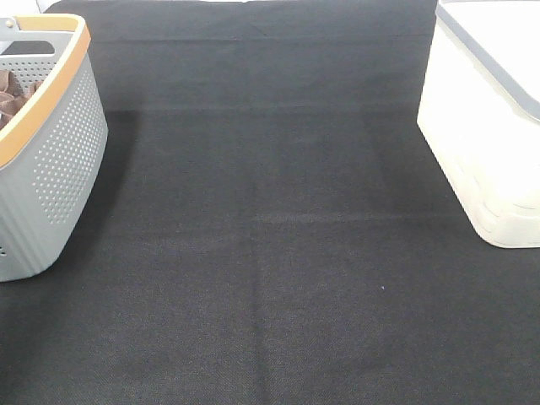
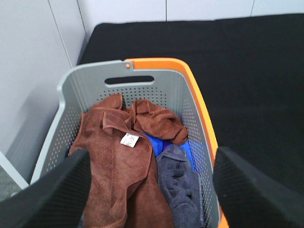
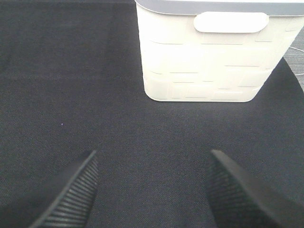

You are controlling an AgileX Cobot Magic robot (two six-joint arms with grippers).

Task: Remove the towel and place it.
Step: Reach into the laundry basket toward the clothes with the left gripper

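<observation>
The towel [image 2: 118,166] is a reddish-brown cloth with a small white tag [image 2: 129,139]; it lies crumpled in the grey basket with an orange rim [image 2: 199,104]. My left gripper [image 2: 149,190] is open and hangs above the basket, over the towel, not touching it. In the exterior high view only a brown scrap [image 1: 10,94] shows inside the basket [image 1: 59,160] at the far left; neither gripper shows there. My right gripper [image 3: 152,190] is open and empty above the black mat, facing the white bin [image 3: 213,52].
A second bunched brown cloth [image 2: 159,121], a blue cloth [image 2: 159,143] and a grey-blue cloth [image 2: 183,185] share the basket. The white bin with a grey rim [image 1: 489,126] stands at the right. A black mat [image 1: 270,253] covers the table. A wall [image 2: 33,71] is beside the basket.
</observation>
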